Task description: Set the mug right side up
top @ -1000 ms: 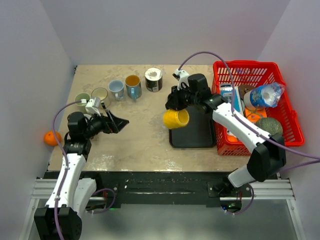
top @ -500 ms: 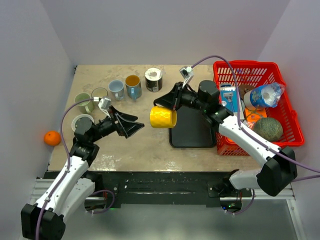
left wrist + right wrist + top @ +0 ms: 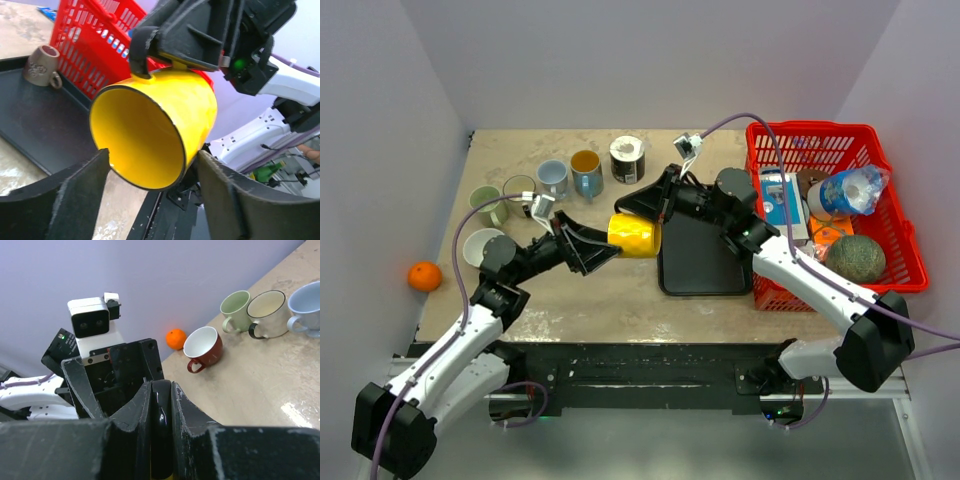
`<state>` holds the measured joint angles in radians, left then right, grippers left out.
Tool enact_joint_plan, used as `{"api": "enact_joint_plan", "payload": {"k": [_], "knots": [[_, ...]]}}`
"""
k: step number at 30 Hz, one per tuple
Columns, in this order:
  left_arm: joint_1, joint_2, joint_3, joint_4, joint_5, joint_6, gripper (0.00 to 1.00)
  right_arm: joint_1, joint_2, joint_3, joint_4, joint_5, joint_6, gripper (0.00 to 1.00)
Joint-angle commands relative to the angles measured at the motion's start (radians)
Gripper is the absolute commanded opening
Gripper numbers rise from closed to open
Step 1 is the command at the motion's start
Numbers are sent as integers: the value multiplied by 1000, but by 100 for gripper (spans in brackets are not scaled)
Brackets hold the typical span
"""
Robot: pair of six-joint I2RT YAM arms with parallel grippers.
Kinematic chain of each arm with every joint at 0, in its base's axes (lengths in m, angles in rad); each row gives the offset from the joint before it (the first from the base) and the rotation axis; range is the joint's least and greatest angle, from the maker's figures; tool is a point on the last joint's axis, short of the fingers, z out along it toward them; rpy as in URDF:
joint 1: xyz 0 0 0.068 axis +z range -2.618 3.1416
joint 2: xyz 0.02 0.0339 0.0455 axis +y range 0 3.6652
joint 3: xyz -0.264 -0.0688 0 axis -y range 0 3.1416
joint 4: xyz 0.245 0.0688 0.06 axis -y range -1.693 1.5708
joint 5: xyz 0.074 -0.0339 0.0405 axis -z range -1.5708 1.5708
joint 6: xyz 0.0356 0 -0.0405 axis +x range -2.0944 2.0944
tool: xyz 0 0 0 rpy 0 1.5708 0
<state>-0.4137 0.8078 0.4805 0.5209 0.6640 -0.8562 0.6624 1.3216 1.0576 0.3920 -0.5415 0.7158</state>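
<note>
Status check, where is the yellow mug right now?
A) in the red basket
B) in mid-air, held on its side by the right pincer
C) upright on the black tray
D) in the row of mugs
B: the right pincer clamps the yellow mug by its handle, mouth toward the open left pincer.

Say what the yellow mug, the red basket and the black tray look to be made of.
The yellow mug: probably glazed ceramic; glossy inside and out, with a dark line at the rim. Enamelled metal is not ruled out.
The red basket: moulded plastic; even red colour, open lattice walls.
The black tray: matte black, likely plastic, though the look leaves metal open.
</note>
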Motion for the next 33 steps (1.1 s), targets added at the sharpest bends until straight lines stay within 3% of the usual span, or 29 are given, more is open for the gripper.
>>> {"api": "enact_joint_plan", "payload": {"k": [1,6,9,10,12,15,16,17,19,21,28,31,33], "knots": [[-36,37,49,90,-37,-14,64,22,-27,9,133,-3,34,0],[-79,71,67,105,-47,-14,46,29,-33,-4,131,11,22,0],[-91,86,79,105,-46,5,6,32,-36,-5,107,15,2,0],[-92,87,93,96,-46,15,0,32,-41,-1,69,17,-27,0],[-97,85,113,25,-53,73,0,32,-48,10,7,25,-73,0],[-100,83,174,-140,-50,202,0,32,-76,41,-157,70,-185,28],[-100,85,213,-186,-40,241,0,32,-96,44,-209,95,-232,48],[-100,88,234,-291,-27,279,0,32,-107,45,-234,109,-255,57],[-100,96,298,-457,-41,393,0,32,-130,51,-307,144,-314,74],[-102,97,331,-556,-56,477,0,32,-159,56,-366,188,-348,83],[-106,122,429,-866,-161,675,0,32,-209,91,-502,325,-403,89],[-112,129,448,-955,-187,764,0,31,-206,76,-507,311,-432,89],[-115,140,467,-1028,-172,834,0,32,-197,59,-504,221,-513,89]]}}
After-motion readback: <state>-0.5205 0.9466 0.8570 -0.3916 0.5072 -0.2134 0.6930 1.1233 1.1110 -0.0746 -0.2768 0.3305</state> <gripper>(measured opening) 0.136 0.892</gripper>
